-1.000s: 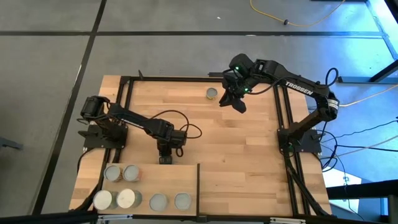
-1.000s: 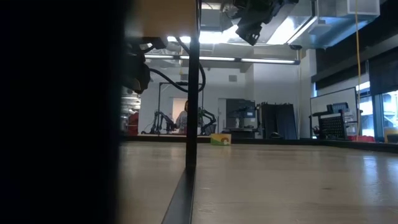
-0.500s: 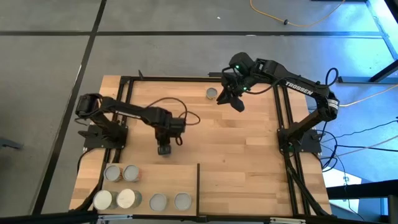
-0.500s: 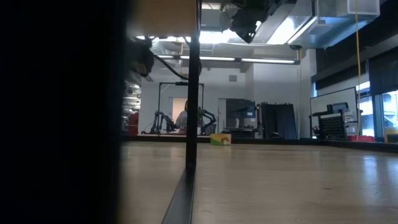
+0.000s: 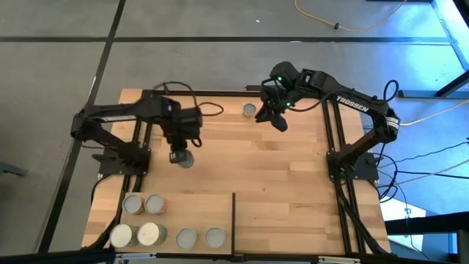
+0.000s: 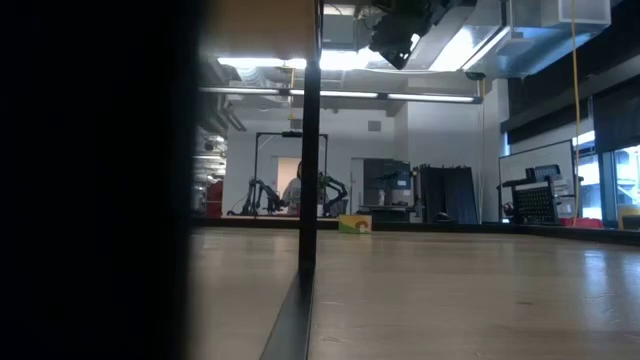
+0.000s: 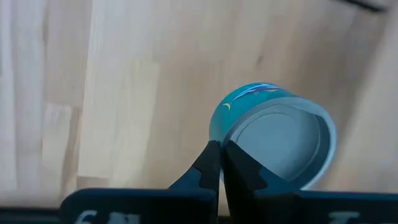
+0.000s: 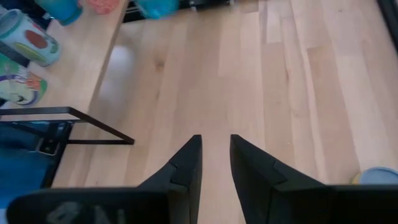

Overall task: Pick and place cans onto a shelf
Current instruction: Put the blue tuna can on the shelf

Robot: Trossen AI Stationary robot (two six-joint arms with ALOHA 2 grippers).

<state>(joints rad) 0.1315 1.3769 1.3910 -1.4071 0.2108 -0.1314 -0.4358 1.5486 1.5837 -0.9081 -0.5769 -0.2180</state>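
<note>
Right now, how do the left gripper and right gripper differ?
The left gripper has its fingers shut together, while the right gripper has its fingers apart. The left gripper holds a teal can by the rim above the table's left half; the right gripper sits near the far edge beside a lone can, holding nothing. Both point down at the planked tabletop.
</note>
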